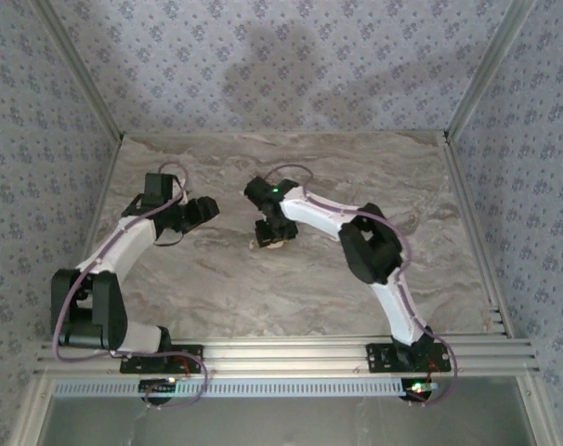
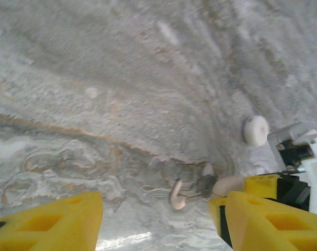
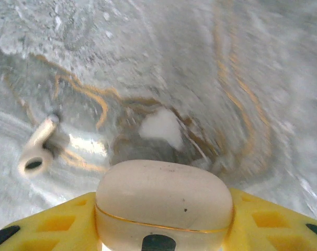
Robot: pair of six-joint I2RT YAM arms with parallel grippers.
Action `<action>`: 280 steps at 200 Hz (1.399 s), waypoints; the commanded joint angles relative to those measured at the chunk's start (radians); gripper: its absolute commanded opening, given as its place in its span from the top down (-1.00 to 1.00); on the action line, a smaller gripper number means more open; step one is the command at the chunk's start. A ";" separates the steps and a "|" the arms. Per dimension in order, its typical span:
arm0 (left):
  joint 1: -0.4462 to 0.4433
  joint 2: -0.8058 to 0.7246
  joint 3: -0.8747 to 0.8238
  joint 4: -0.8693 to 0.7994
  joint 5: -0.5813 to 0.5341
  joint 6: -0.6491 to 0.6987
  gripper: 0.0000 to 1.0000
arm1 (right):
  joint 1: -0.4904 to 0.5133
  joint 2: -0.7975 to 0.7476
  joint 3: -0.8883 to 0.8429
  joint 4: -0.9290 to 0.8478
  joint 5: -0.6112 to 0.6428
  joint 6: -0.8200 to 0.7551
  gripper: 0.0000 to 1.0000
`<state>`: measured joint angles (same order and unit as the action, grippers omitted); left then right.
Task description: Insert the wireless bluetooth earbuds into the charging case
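The tan charging case (image 3: 163,196) sits between the yellow fingers of my right gripper (image 3: 163,219), which is shut on its two sides. A thin gold seam runs across the case, with a dark hollow at its lower edge. One white earbud (image 3: 37,149) lies on the marble to the left of the case. In the left wrist view that earbud (image 2: 177,197) lies on the table between the spread fingers of my open left gripper (image 2: 158,222), touching neither. The case (image 2: 229,184) pokes out at the right. From above, the left gripper (image 1: 205,209) is left of the right gripper (image 1: 270,234).
The marble tabletop (image 1: 356,167) is fenced by metal rails and patterned walls. A small white round piece (image 2: 255,130) lies on the marble beyond the right gripper's body (image 2: 299,151). A blurred white patch (image 3: 161,128) shows just ahead of the case.
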<state>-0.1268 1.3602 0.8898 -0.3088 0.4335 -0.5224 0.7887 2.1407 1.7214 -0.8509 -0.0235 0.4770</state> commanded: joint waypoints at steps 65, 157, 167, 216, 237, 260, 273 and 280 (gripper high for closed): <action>-0.313 -0.148 -0.073 0.386 -0.059 0.225 -0.22 | -0.156 -0.673 -0.639 0.816 -0.256 0.286 0.04; -0.546 -0.136 -0.104 0.667 -0.032 0.527 -0.21 | -0.200 -0.865 -0.821 1.154 -0.354 0.478 0.04; -0.548 -0.131 -0.108 0.694 -0.045 0.516 -0.20 | -0.197 -0.869 -0.830 1.173 -0.362 0.483 0.04; -0.552 -0.119 -0.118 0.815 -0.073 0.462 -0.20 | -0.193 -0.878 -0.865 1.234 -0.402 0.531 0.04; -0.552 -0.114 -0.115 0.827 -0.079 0.454 -0.19 | -0.187 -0.882 -0.872 1.258 -0.414 0.549 0.03; -0.552 -0.109 -0.114 0.841 -0.080 0.439 -0.15 | -0.183 -0.883 -0.872 1.273 -0.429 0.566 0.03; -0.552 -0.106 -0.114 0.854 -0.076 0.428 -0.13 | -0.180 -0.883 -0.873 1.283 -0.438 0.576 0.03; -0.552 -0.104 -0.115 0.864 -0.076 0.422 -0.12 | -0.178 -0.882 -0.871 1.285 -0.444 0.582 0.03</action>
<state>-0.6708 1.2484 0.7765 0.4793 0.3653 -0.0719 0.5999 1.2842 0.8532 0.3717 -0.4259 1.0245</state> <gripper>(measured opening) 0.568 0.505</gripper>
